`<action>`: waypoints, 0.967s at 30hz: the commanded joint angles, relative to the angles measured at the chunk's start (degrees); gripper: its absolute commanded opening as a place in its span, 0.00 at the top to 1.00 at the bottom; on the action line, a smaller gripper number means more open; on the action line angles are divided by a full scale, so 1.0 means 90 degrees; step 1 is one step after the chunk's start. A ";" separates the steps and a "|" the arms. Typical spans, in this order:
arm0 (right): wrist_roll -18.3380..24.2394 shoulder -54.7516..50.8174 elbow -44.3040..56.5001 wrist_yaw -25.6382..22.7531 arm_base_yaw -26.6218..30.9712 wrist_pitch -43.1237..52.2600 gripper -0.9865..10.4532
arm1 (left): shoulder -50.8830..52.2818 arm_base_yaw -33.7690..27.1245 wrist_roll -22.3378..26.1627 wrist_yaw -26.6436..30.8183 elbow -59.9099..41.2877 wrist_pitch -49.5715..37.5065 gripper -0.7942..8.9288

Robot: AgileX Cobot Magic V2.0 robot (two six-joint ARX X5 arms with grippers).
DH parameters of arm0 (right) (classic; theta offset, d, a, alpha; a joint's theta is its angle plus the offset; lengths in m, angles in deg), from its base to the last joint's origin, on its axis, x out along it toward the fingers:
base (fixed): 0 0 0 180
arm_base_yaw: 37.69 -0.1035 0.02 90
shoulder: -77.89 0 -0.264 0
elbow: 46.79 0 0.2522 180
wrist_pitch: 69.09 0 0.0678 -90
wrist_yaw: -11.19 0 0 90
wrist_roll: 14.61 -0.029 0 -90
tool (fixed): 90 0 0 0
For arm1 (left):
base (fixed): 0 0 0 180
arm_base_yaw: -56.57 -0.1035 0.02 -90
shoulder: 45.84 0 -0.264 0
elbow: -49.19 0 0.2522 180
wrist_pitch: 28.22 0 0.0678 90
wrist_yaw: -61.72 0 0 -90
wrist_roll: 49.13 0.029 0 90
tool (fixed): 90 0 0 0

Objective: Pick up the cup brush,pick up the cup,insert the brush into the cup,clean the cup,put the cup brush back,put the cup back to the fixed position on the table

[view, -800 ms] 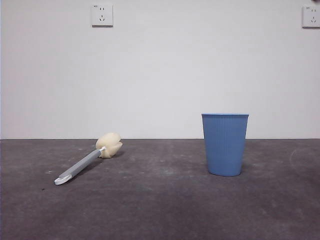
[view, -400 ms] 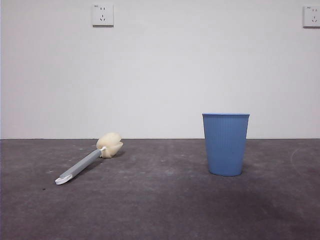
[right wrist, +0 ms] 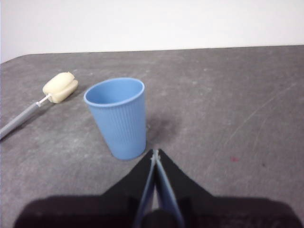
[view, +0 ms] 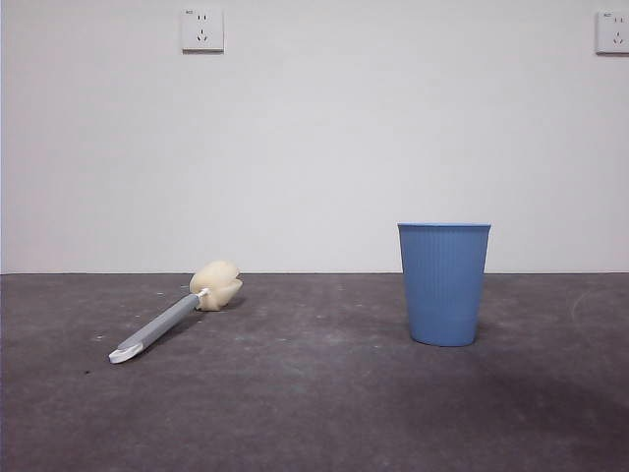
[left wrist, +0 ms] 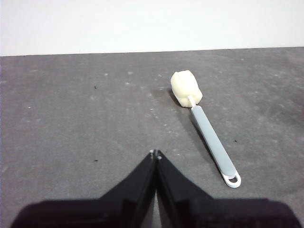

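Note:
The cup brush (view: 169,320) lies flat on the table (view: 314,413) at the left, its cream sponge head away from the camera and its white tip nearer. The light blue cup (view: 443,283) stands upright at the right. In the left wrist view my left gripper (left wrist: 155,154) is shut and empty, held back from the brush (left wrist: 211,137). In the right wrist view my right gripper (right wrist: 155,153) is shut and empty, just short of the cup (right wrist: 118,118); the brush (right wrist: 45,99) lies beyond it. Neither arm shows in the front view.
A white wall with two power sockets (view: 201,29) stands behind the table's far edge. The table's rounded corner (right wrist: 19,59) shows in the right wrist view.

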 commanded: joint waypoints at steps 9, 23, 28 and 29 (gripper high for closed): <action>-0.0155 -0.0308 0.0221 -0.0029 0.0000 -0.0425 0.91 | 0.0007 -0.0024 -0.0029 -0.0002 -0.0087 -0.0015 0.92; -0.0192 -0.0308 0.0216 -0.0027 0.0000 -0.0427 0.91 | 0.0007 -0.0024 -0.0029 -0.0002 -0.0087 -0.0015 0.92; -0.0192 -0.0308 0.0216 -0.0027 0.0000 -0.0427 0.91 | 0.0007 -0.0024 -0.0029 -0.0002 -0.0087 -0.0015 0.92; -0.0192 -0.0308 0.0216 -0.0027 0.0000 -0.0427 0.91 | 0.0007 -0.0024 -0.0029 -0.0005 -0.0087 -0.0015 0.92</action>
